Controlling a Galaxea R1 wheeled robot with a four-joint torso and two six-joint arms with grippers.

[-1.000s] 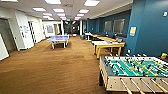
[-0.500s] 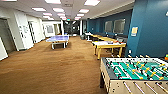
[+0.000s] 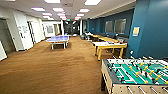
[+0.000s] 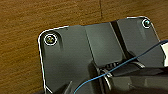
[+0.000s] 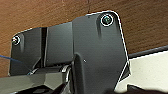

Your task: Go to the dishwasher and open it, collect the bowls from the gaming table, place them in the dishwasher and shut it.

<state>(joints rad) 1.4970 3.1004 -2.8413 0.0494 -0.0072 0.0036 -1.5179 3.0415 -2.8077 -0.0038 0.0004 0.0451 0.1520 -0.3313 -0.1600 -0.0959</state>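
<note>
a long games room with brown carpet (image 3: 50, 70): the gaming table (image 3: 110, 45), white-topped on yellow legs, stands by the blue wall (image 3: 152, 30), just beyond a table-football table (image 3: 135, 75) in the near right corner. a blue ping-pong table (image 3: 58, 39) sits farther back, left. whether the grippers' jaws are spread or pressed together cannot be told.

- Table-football table (image 3: 135, 75) sits close, at right.
- Gaming table (image 3: 110, 45) stands behind it, by the right wall.
- Ping-pong table (image 3: 58, 39) is farther back, left of centre.
</note>
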